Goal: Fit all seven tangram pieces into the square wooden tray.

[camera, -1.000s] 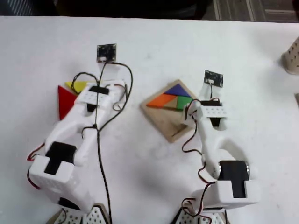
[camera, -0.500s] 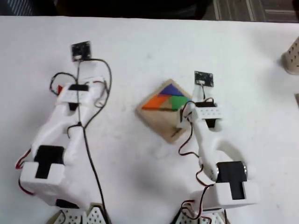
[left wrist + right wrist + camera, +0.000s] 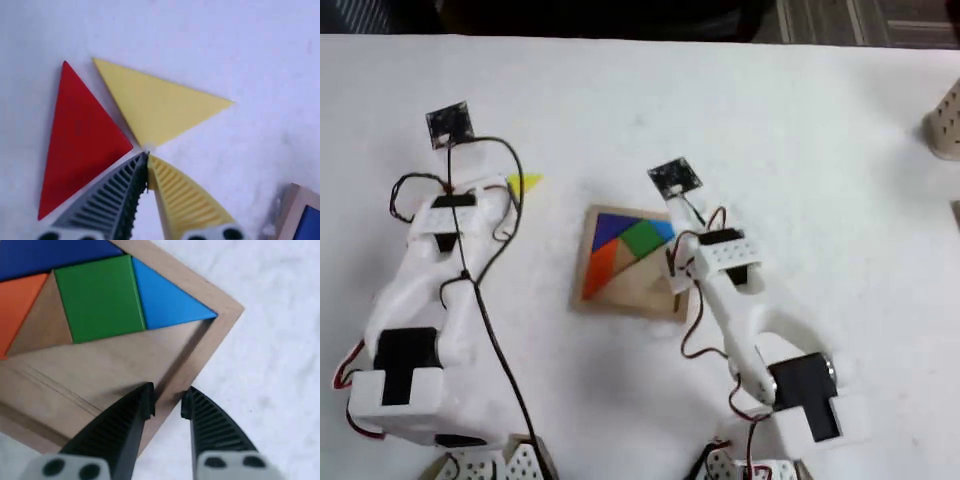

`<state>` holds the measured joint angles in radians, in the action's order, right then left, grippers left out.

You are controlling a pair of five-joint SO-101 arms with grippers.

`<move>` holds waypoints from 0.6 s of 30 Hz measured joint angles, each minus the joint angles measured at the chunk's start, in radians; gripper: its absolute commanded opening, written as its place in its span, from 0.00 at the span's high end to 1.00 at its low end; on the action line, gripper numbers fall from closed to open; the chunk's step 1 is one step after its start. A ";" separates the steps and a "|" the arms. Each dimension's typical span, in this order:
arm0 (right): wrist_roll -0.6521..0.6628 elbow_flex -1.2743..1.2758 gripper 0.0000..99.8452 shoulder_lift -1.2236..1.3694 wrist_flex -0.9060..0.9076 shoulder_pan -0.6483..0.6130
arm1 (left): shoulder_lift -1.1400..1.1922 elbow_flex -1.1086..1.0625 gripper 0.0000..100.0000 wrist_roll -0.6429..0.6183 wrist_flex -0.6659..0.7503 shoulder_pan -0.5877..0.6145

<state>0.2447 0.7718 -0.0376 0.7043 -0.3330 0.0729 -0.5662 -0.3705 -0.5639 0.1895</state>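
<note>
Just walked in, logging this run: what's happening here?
Two arms are working a tangram. The right tool grips the wooden tray by its rim; a dark blue piece, green square, light blue triangle and orange piece lie inside. The left tool, shut and empty, sits by the yellow triangle and red triangle, both on the table outside the tray.

Field log: left arm [image 3: 420, 280] and right arm [image 3: 735, 320] both wear white printed shells with black motor blocks; black and red cables loop loose. On the left tool [image 3: 146, 157] I see one grey ribbed finger and one yellow; on the right tool [image 3: 167, 397], both are dark grey.
</note>
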 measured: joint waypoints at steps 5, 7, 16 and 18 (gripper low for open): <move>-0.170 0.035 0.86 -0.060 0.006 -0.003 | 0.000 -0.003 0.98 0.000 0.021 0.000; -0.233 0.041 0.86 -0.083 0.009 0.025 | 0.000 -0.003 0.98 0.000 0.049 0.000; -0.311 0.041 0.86 -0.149 0.009 0.112 | 0.000 -0.003 0.90 0.095 0.063 0.015; -0.311 0.041 0.86 -0.149 0.009 0.117 | 0.000 -0.003 0.84 0.147 0.064 0.021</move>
<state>-0.0667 0.8132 -0.1864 0.7135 -0.2163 0.0729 -0.5692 -0.2232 -0.4994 0.2110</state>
